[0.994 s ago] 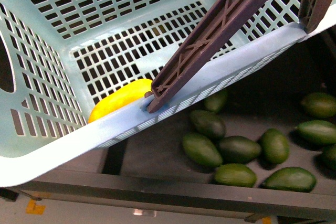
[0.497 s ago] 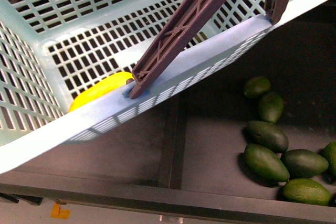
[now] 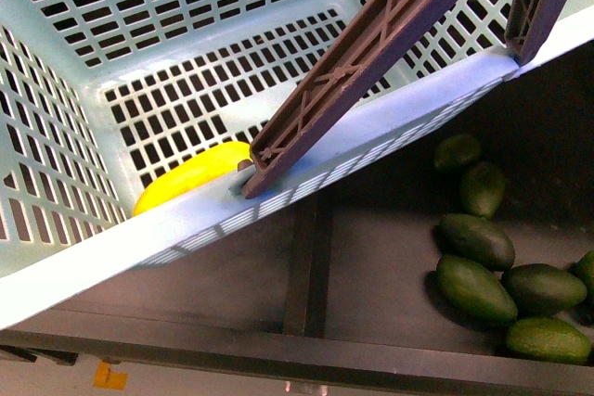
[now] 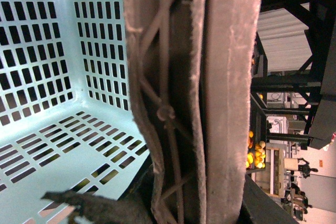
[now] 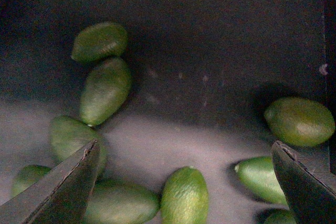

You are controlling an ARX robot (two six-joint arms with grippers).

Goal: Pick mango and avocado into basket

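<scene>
Mango [image 3: 190,176] already in the basket [image 3: 371,127], against its near rim, you are on the avocado step. Your right gripper [image 5: 184,148] hovers wide open and empty over the avocados beside the basket. Next, descend on the avocado [image 5: 185,196] framed between its jaws and close. No legible writing shows.

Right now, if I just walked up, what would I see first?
The big turquoise basket fills the upper left of the front view, a brown handle rising from its rim, with the bright yellow mango lying inside by the near wall. Lower right, dark green avocados lie scattered in a dark tray.
</scene>
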